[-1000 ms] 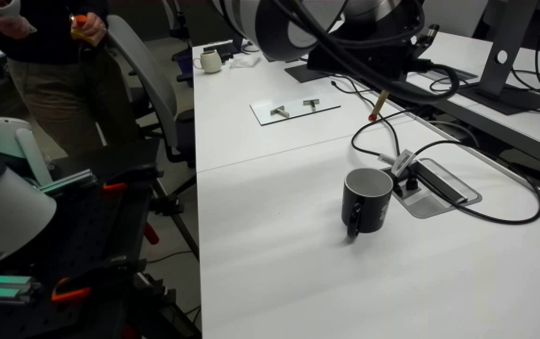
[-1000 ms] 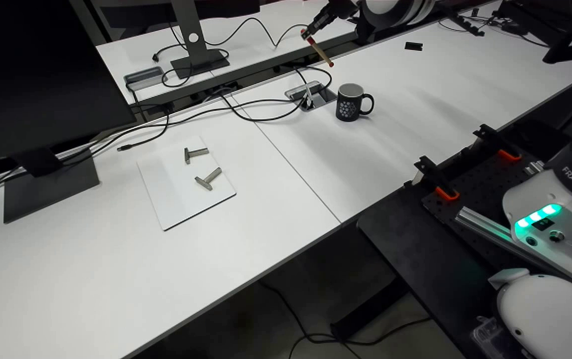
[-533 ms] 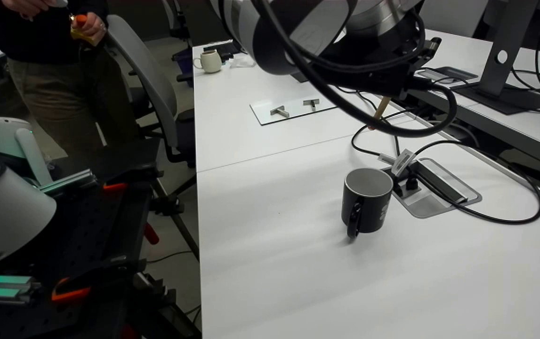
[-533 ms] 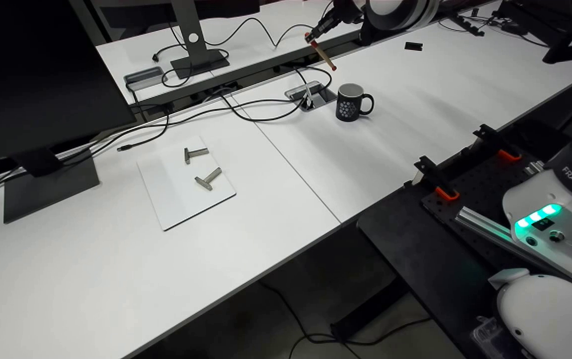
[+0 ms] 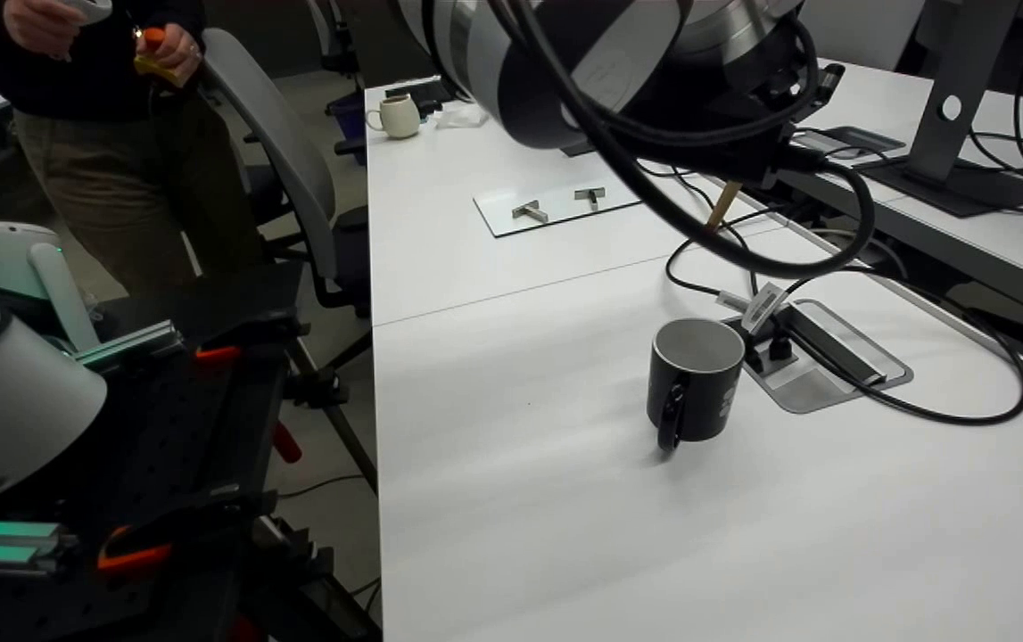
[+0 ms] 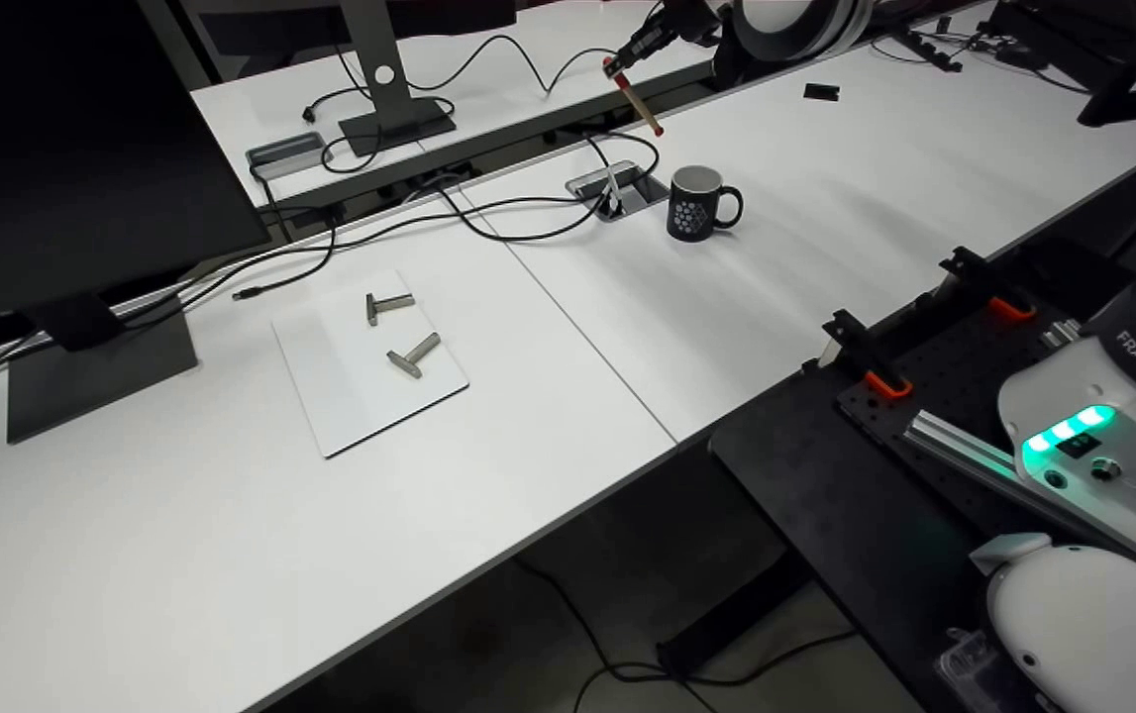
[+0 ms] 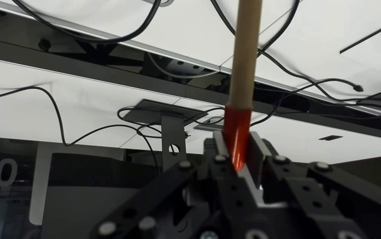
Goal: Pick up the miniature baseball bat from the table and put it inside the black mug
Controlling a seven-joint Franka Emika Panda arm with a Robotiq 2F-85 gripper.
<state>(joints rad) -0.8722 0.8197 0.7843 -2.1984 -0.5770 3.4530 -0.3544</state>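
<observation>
My gripper (image 7: pixel 238 142) is shut on the red end of the miniature baseball bat (image 7: pixel 246 56), whose pale wooden length runs out past the top of the wrist view. In an exterior view the bat (image 6: pixel 641 106) hangs tilted in the air from the gripper (image 6: pixel 614 67), its free end low and pointing toward the mug's side. In an exterior view an arm cable hides the lower tip of the bat (image 5: pixel 723 207), and the fingertips are hidden too. The black mug (image 5: pixel 696 392) stands upright on the white table (image 5: pixel 511 428), apart from and below the bat; its handle (image 6: pixel 729 206) shows.
Black cables (image 6: pixel 528 238) and a socket box (image 5: pixel 819 357) lie beside the mug. A thin white board (image 6: pixel 360 396) bears two metal T-shaped pieces (image 6: pixel 414 355). Monitor stands (image 5: pixel 957 116) rise behind a gap between the desks. A cream mug (image 5: pixel 399 117) stands far off.
The arm and bat have dipped slightly, then come up a little. An arm cable now crosses in front of the bat's lower tip. The mug has stayed in place.
</observation>
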